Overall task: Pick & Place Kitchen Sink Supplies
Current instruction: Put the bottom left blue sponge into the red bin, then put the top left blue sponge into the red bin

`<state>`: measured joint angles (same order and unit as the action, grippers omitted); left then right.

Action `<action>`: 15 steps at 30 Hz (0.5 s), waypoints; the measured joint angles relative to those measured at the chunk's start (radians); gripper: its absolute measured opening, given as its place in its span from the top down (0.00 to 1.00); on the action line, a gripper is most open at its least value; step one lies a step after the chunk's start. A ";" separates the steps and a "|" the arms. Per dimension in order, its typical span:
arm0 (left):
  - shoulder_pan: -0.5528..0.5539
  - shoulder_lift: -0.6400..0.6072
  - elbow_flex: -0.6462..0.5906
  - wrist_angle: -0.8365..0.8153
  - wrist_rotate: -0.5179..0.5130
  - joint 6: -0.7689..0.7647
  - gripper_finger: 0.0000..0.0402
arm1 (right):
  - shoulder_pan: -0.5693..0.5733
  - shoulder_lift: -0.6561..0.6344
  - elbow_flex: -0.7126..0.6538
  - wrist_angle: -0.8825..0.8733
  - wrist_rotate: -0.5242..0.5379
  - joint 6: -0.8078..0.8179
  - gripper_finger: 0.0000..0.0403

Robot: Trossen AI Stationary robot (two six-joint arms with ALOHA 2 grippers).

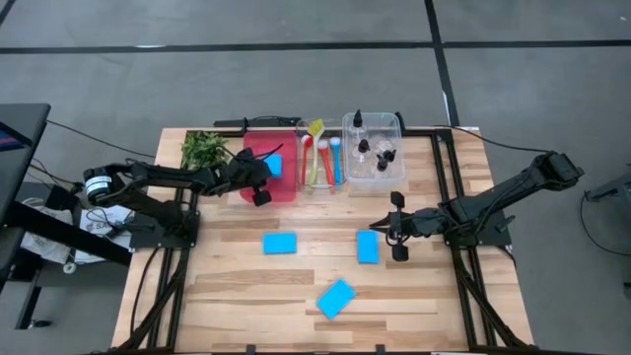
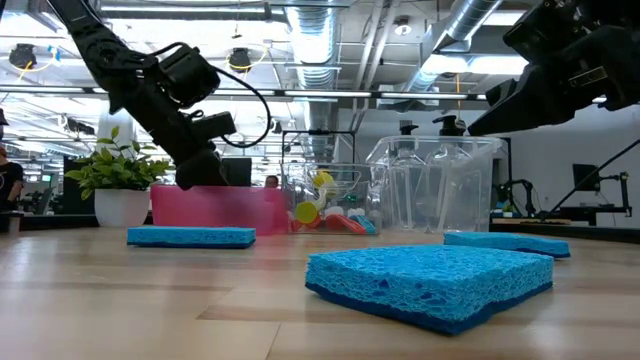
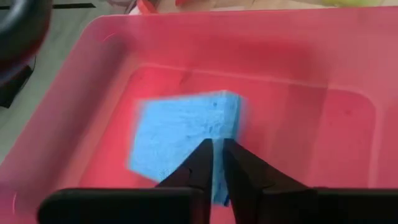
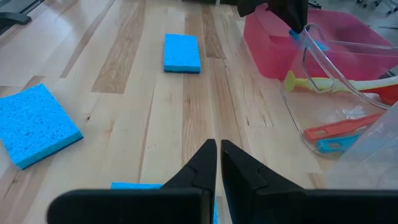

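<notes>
Sponges are lying on the worktop [image 1: 227, 296]: one [image 1: 335, 298] at lower center, two more [image 1: 281, 242] [image 1: 367, 247] mid-frame beside the right end effector [image 1: 396, 226], its fingers nearly together and empty. Farther up, the left end effector [image 1: 258, 179] is pinching a fourth sponge [image 3: 183, 134] inside the red tray [image 1: 286, 189].

Left gripper [image 3: 217, 163] nipped narrow (right gripper [image 4: 218, 163] shut).

blue sponges [image 1: 281, 242], red tray [image 1: 258, 189], pale striped wooden table [image 1: 246, 296].
</notes>
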<state>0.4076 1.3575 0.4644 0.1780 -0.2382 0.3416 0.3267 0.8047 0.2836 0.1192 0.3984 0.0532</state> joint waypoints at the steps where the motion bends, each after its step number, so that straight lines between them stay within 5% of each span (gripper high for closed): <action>1: 0.000 0.000 0.000 -0.003 0.000 0.000 0.89 | 0.000 0.000 0.000 0.000 0.000 0.000 0.96; 15: -0.088 -0.025 -0.001 -0.044 -0.014 -0.004 0.60 | 0.000 0.000 0.000 0.000 0.000 0.000 0.96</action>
<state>0.3199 1.3322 0.4637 0.1339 -0.2525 0.3375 0.3267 0.8047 0.2836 0.1196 0.3982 0.0533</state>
